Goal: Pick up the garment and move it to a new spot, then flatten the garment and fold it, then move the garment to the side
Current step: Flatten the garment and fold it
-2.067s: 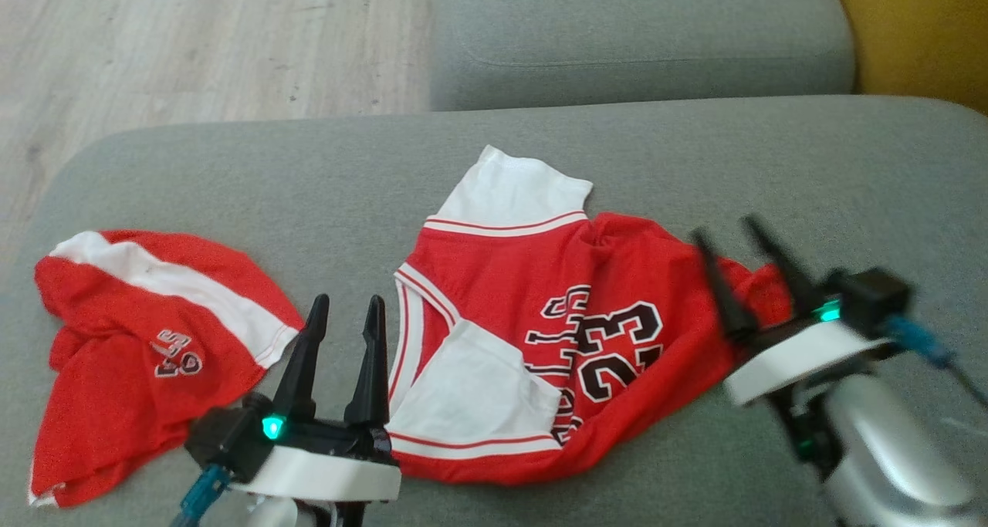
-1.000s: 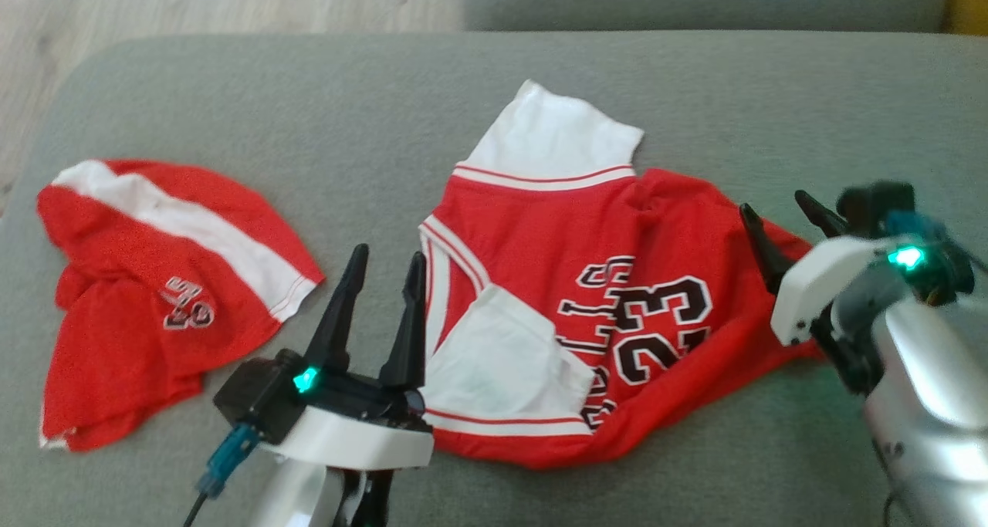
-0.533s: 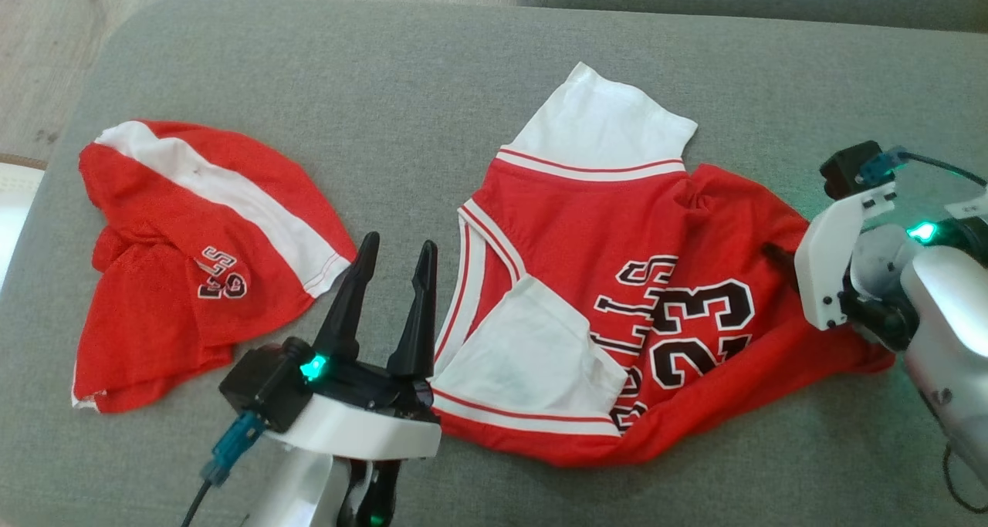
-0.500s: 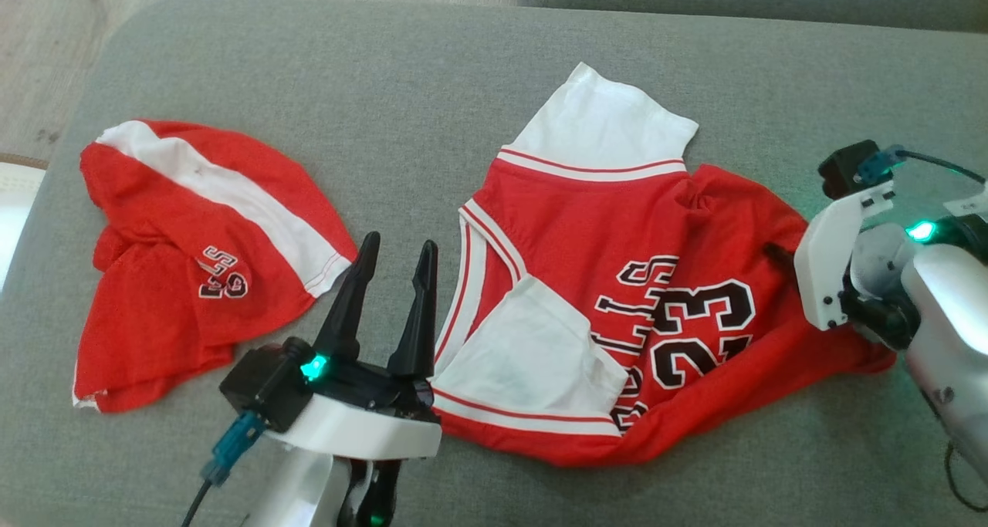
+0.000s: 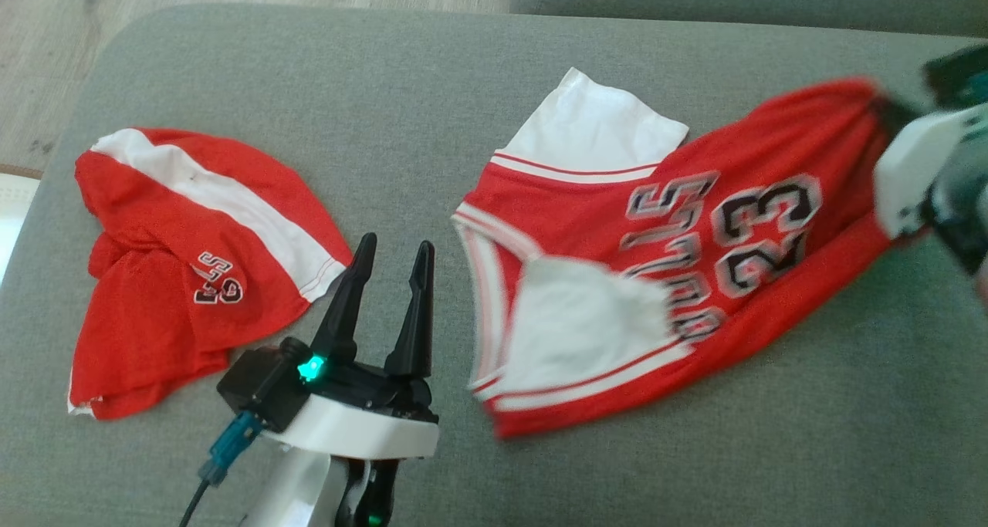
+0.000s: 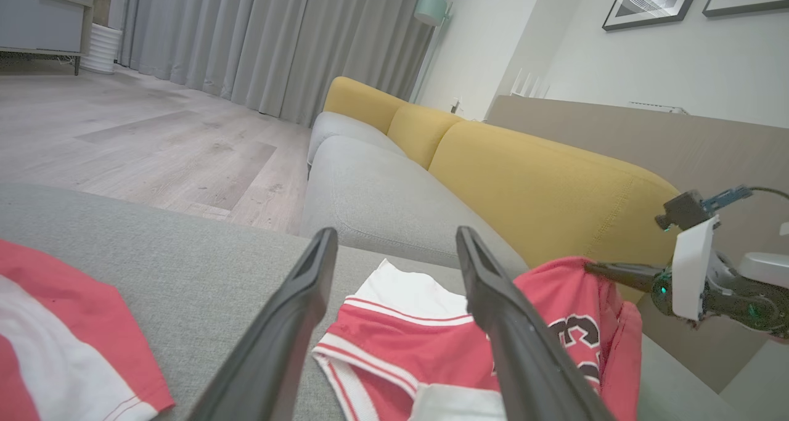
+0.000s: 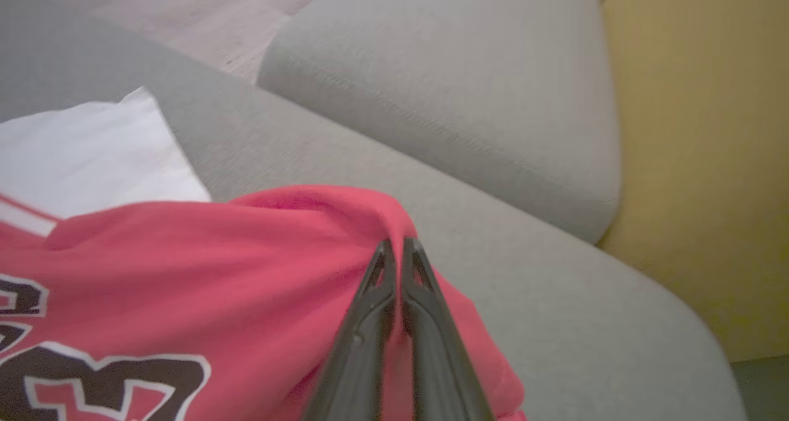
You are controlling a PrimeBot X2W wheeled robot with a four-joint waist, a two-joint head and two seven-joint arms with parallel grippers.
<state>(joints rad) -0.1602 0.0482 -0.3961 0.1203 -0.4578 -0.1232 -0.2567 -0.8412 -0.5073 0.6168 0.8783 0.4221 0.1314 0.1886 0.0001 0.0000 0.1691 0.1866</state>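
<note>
The garment, a red jersey [image 5: 587, 218] with white sleeves and a black "23", lies on the grey sofa cushion [image 5: 432, 87], its right end lifted and stretched. My right gripper [image 5: 878, 104] is shut on that red edge at the far right. The right wrist view shows its fingertips [image 7: 394, 247] pinched together with a bunched fold of the jersey [image 7: 185, 267] between them. My left gripper [image 5: 395, 243] hovers open and empty just left of the jersey's white-trimmed edge. In the left wrist view, the left gripper [image 6: 394, 236] frames the jersey [image 6: 394, 347], and the right gripper [image 6: 595, 267] holds its far end up.
A second red garment with a white stripe [image 5: 185, 257] lies crumpled at the cushion's left end. Another grey cushion [image 7: 456, 88] and yellow backrests [image 6: 542, 187] lie beyond. Wooden floor [image 5: 46, 56] borders the cushion's left and far edges.
My right gripper has shut on the jersey's right edge and pulled it up and to the right, stretching the jersey out. The left gripper has stayed open in place.
</note>
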